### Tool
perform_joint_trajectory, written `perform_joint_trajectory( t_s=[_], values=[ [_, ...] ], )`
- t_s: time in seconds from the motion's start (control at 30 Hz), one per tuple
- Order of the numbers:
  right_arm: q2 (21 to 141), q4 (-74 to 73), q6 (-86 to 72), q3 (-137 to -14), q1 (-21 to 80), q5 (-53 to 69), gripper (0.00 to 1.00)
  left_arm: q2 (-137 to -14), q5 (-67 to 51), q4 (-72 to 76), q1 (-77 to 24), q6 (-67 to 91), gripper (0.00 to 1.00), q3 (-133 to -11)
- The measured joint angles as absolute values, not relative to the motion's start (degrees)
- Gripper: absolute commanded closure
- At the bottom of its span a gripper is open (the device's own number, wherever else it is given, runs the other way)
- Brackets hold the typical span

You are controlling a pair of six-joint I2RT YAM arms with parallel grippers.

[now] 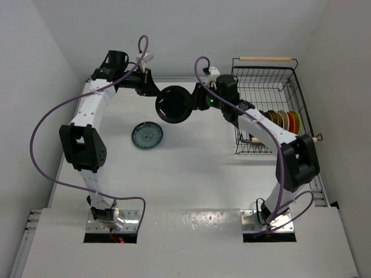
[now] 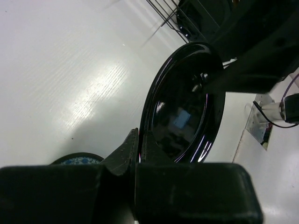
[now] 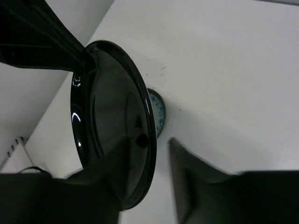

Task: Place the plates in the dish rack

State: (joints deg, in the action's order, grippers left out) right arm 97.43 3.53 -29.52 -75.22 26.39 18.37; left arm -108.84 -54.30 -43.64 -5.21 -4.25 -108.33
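Left claw (image 2: 139,149) was clenched on the tilted black plate (image 2: 182,116), apparently offered edge-on so the parted right claw (image 3: 149,142) could be closed on it.

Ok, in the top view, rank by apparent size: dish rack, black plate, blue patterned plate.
Largest: dish rack.
Then black plate, slightly bigger-looking than blue patterned plate; it is held aloft, nearer the camera, so that order is unsure.

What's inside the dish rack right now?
Plates stand on edge in a row across the rack's near half. The right arm covers the row's left end, so anything there is hidden.
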Motion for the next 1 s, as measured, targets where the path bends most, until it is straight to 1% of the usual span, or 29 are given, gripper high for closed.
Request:
perform_joint_trajectory(
  t_s=[0.03,0.07,0.1,0.13,0.2,0.23,0.27,0.3,0.33,0.43,0.5,0.57,0.7,0.83,0.93,1.0],
  values=[
    [97.7,4.3,-30.5,-74.7,26.4,18.9,0.79,-108.8,-54.4,-43.6,-5.2,-4.3,1.0,-108.3],
    [97.9,4.7,-31.6,-74.3,26.4,19.6,0.92,-108.7,-54.4,-43.6,-5.2,-4.3,1.0,-108.3],
    [97.9,5.0,-32.2,-74.1,26.4,19.9,0.96,-108.7,-54.3,-43.6,-5.1,-4.6,1.0,-108.3],
    [97.9,5.6,-33.3,-73.7,26.4,20.4,1.0,-108.6,-54.1,-43.6,-5.0,-5.1,1.0,-108.3],
    [97.9,6.9,-34.3,-73.3,26.1,20.7,1.0,-108.6,-54.2,-43.6,-4.9,-5.4,1.0,-108.3],
    [97.7,7.4,-34.4,-72.9,26.0,20.7,1.0,-108.6,-54.1,-43.5,-4.9,-5.6,0.94,-108.3],
    [97.5,7.5,-34.5,-72.4,26.0,20.6,1.0,-108.5,-53.9,-43.5,-4.9,-5.6,0.7,-108.3],
    [97.0,7.4,-34.3,-72.1,26.0,20.4,1.0,-108.5,-53.5,-43.5,-4.9,-5.8,0.13,-108.4],
    [96.6,7.0,-33.9,-71.9,25.9,19.8,1.0,-108.5,-52.8,-43.4,-5.1,-5.9,0.0,-108.4],
    [93.5,2.2,-30.8,-71.9,25.7,15.3,1.0,-108.5,-49.1,-43.7,-4.9,-5.5,0.0,-108.7],
    [90.3,-1.9,-26.8,-72.1,25.3,9.0,1.0,-108.5,-44.8,-44.5,-4.5,-6.2,0.0,-109.4],
    [87.0,-6.1,-22.4,-72.9,24.8,0.6,1.0,-108.4,-38.5,-44.8,-4.3,-7.1,0.0,-110.3],
    [81.5,-13.0,-12.6,-75.8,21.6,-17.6,1.0,-108.2,-22.3,-44.7,-4.1,-8.6,0.0,-111.0],
    [81.3,-17.8,-2.5,-78.5,17.1,-37.0,1.0,-108.2,-10.0,-44.6,-3.7,-9.8,0.0,-110.0],
    [83.3,-23.2,-0.1,-78.3,13.9,-42.7,1.0,-108.2,-5.1,-44.6,-3.6,-10.3,0.0,-107.1],
    [84.5,-25.8,-0.3,-76.3,12.4,-42.1,1.0,-108.2,-3.2,-45.0,-3.6,-10.5,0.0,-105.1]
  ],
)
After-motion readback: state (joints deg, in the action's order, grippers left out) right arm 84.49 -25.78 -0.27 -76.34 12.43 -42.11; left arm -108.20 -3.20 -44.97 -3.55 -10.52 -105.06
